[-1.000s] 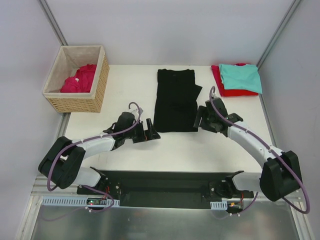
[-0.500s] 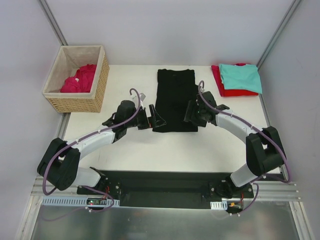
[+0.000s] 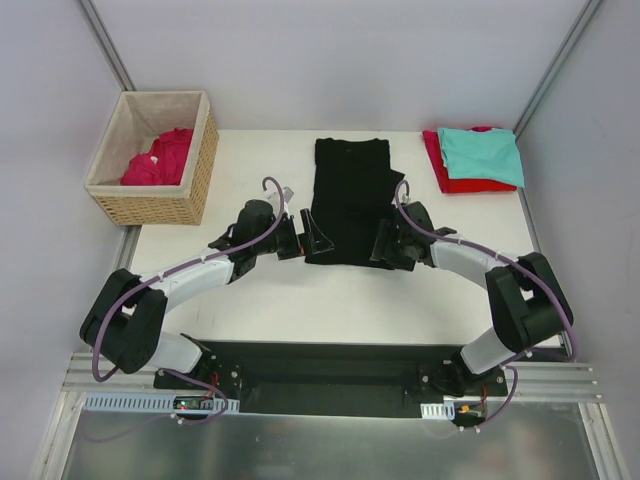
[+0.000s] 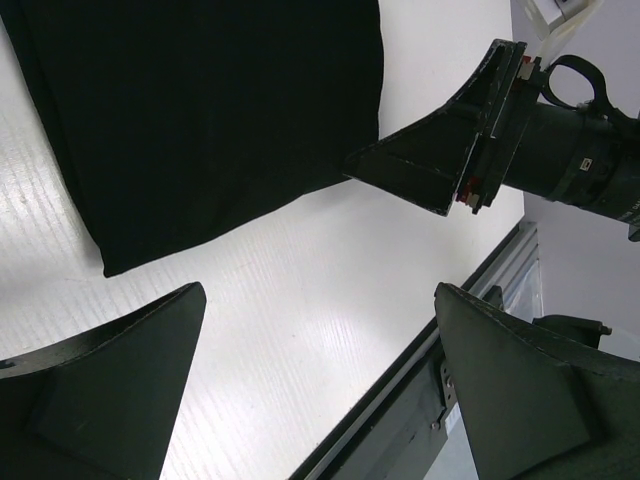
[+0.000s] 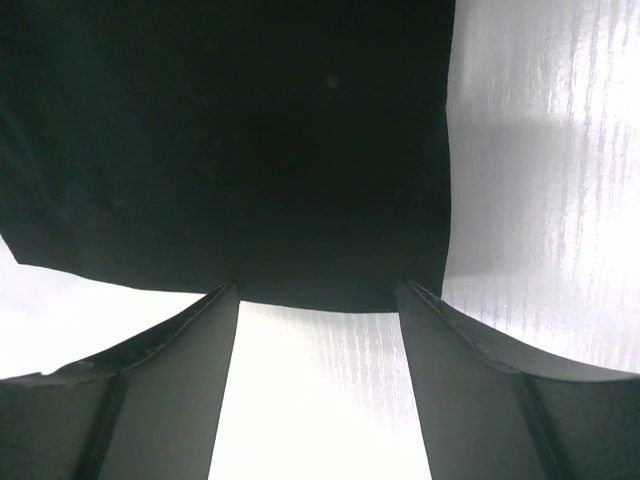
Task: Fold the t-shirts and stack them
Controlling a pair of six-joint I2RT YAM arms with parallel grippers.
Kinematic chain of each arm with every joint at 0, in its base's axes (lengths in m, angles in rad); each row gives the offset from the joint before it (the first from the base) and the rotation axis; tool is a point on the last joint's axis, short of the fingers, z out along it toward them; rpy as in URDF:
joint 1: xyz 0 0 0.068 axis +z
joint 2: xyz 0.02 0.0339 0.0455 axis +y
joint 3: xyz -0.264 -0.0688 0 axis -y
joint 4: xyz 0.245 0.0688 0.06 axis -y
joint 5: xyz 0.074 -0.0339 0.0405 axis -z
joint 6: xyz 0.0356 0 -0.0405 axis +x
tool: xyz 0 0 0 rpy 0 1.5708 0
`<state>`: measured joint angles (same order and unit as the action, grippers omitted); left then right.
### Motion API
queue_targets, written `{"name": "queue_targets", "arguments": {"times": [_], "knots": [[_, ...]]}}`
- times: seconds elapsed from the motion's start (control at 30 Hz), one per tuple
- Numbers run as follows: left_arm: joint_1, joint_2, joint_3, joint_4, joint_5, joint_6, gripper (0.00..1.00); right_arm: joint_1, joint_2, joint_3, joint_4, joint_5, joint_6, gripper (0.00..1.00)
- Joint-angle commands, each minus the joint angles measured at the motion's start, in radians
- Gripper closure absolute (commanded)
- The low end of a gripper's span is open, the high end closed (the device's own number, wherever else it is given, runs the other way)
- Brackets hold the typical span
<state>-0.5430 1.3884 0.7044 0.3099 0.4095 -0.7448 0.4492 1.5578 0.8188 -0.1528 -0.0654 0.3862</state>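
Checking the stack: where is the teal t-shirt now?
In the top view, the teal t-shirt lies folded on the red t-shirt at the far right corner of the table.

The white worktop (image 3: 260, 290) carries a black t-shirt (image 3: 350, 200), folded into a long strip and lying flat down its middle. At the far right corner lies a folded red t-shirt (image 3: 455, 184) with a teal t-shirt (image 3: 480, 155) stacked on top. A wicker basket (image 3: 150, 207) sits by the far left corner.

- black t-shirt (image 3: 348, 200) folded lengthwise, centre
- left gripper (image 3: 312, 243) at its 7 o'clock corner, jaws apart
- right gripper (image 3: 385, 245) at its 5 o'clock corner
- teal t-shirt (image 3: 480, 155) atop red t-shirt (image 3: 447, 178), 2 o'clock
- wicker basket (image 3: 190, 170), 10 o'clock, holds crimson-pink t-shirt (image 3: 160, 158)
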Motion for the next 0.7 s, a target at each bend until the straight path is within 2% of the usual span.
{"name": "queue_targets", "arguments": {"times": [0.0, 0.13, 0.33, 0.53, 0.67], "knots": [[0.002, -0.006, -0.008, 0.031, 0.003, -0.01, 0.01, 0.005, 0.019, -0.03, 0.013, 0.026, 0.005, 0.32], [0.002, -0.015, -0.016, 0.031, 0.002, -0.011, 0.01, 0.009, -0.016, 0.008, -0.025, 0.022, 0.002, 0.31], [0.002, -0.051, -0.031, 0.011, -0.015, -0.002, 0.01, 0.034, -0.175, 0.066, -0.174, 0.093, -0.029, 0.3], [0.006, -0.097, -0.12, 0.003, -0.098, -0.019, 0.01, 0.028, -0.363, -0.009, -0.251, 0.187, -0.043, 0.28], [0.038, -0.085, -0.187, 0.047, -0.098, -0.042, 0.01, 0.002, -0.409, -0.108, -0.226, 0.13, -0.032, 0.28]]}}
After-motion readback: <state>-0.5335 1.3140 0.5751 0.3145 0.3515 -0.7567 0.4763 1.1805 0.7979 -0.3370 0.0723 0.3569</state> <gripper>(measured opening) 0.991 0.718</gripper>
